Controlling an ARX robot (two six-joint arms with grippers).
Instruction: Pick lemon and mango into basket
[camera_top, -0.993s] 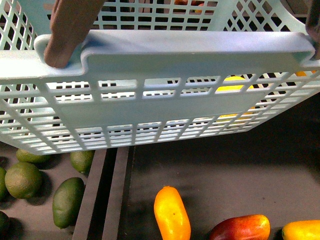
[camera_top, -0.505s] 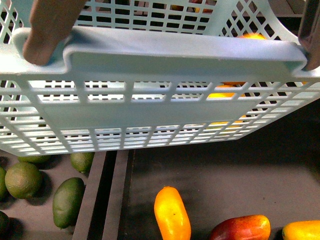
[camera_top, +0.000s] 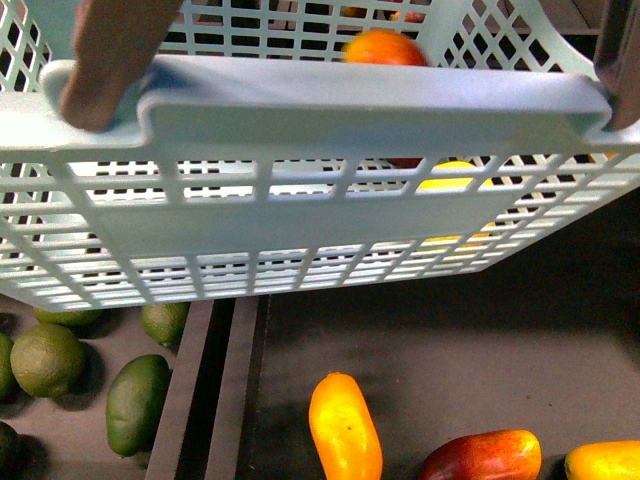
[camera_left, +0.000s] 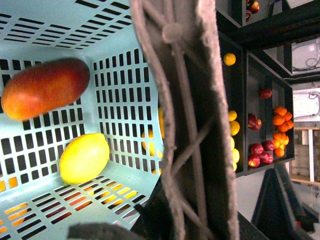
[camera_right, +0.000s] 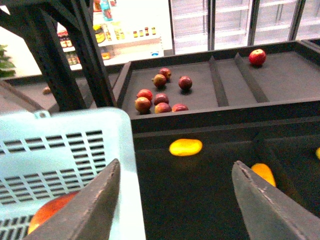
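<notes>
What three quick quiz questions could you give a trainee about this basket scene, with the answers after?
1. True or false: the lemon lies inside the basket.
2. The right gripper is: A) open and empty; B) shut on a fruit.
3. Fill in: the red-orange fruit in the basket with the lemon is the ____.
Key: 1 true; 2 A; 3 mango.

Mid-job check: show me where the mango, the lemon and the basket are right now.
mango (camera_left: 45, 89), left wrist view, middle of its red skin.
lemon (camera_left: 84, 157), left wrist view, centre of its yellow body.
basket (camera_top: 370, 105), front view, solid band of the near rim.
</notes>
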